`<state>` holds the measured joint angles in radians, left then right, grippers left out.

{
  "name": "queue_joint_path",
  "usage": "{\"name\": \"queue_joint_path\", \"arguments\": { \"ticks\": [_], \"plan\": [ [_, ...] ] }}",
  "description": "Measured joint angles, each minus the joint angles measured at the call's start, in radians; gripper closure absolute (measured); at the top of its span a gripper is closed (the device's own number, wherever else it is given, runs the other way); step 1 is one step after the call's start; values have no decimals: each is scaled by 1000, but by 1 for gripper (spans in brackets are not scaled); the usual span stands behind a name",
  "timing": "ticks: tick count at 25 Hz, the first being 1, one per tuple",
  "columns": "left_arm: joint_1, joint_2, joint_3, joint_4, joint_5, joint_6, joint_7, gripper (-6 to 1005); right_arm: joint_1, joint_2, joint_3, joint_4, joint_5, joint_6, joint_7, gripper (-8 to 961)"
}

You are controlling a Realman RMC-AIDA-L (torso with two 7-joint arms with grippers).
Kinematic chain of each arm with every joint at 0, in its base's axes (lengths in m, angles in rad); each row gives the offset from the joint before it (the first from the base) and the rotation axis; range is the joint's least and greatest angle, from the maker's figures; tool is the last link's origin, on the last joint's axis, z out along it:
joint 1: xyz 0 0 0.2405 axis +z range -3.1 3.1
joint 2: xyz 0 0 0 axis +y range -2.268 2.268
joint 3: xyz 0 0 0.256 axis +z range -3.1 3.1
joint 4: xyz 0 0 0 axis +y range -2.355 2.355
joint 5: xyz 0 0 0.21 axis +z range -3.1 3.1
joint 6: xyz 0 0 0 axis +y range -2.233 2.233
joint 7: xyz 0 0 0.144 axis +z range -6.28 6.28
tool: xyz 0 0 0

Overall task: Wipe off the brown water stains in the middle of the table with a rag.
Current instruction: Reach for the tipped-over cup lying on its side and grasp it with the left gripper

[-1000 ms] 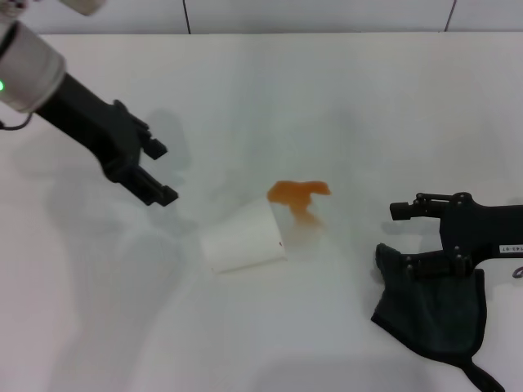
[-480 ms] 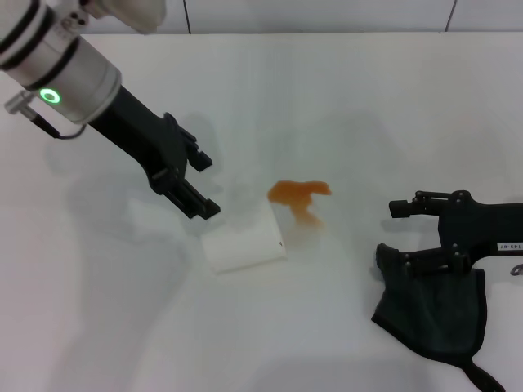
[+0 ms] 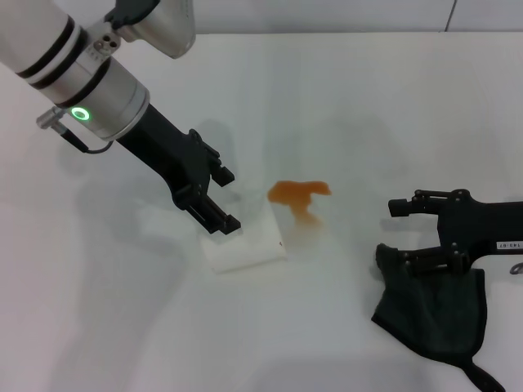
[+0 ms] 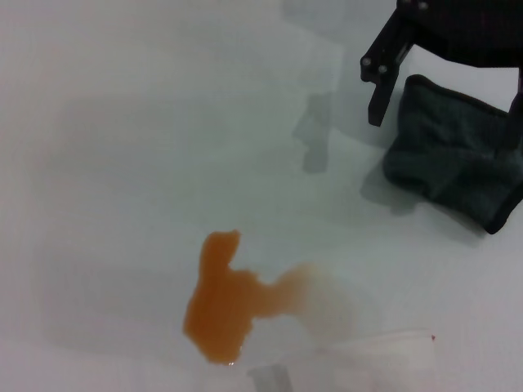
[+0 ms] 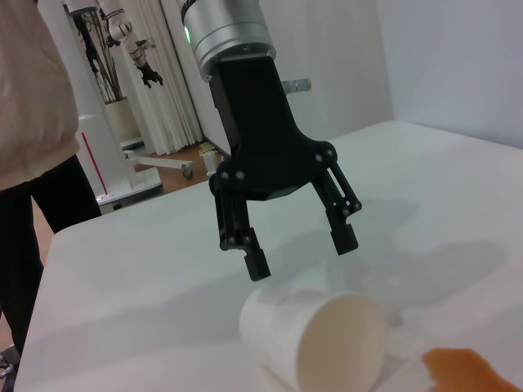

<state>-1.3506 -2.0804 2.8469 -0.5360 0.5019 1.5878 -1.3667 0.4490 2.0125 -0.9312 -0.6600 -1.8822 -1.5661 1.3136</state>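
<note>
2 pincers are mine: the left pincer (image 3: 219, 199), spread wide, hovers over a tipped white cup (image 3: 245, 242) beside the brown stain (image 3: 297, 193) mid-surface (image 3: 368, 106); the right pincer (image 3: 394, 231), spread, hovers over the dark rag (image 3: 433, 314), well right of the stain.

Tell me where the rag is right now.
In the head view the rag lies on the table at the robot's right, under the right end effector, right of the brown stain.

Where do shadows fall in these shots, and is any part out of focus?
Head view: soft, faint shadows spread on the table beside the left tool. Right wrist view: the left tool's shadow lies behind the tipped paper cup; background room looks softer. Left wrist view: a small grey shadow sits near the rag.
</note>
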Motion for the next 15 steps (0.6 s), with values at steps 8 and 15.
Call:
{"name": "queue_joint_path", "arguments": {
  "ticks": [8,15],
  "plan": [
    [0,-1,0,20,-6,0,-59,153,-1,0,1,1,0,0,1,95],
    [8,-1,0,22,1,-2,-74,153,1,0,0,1,0,0,1,95]
  ]
}}
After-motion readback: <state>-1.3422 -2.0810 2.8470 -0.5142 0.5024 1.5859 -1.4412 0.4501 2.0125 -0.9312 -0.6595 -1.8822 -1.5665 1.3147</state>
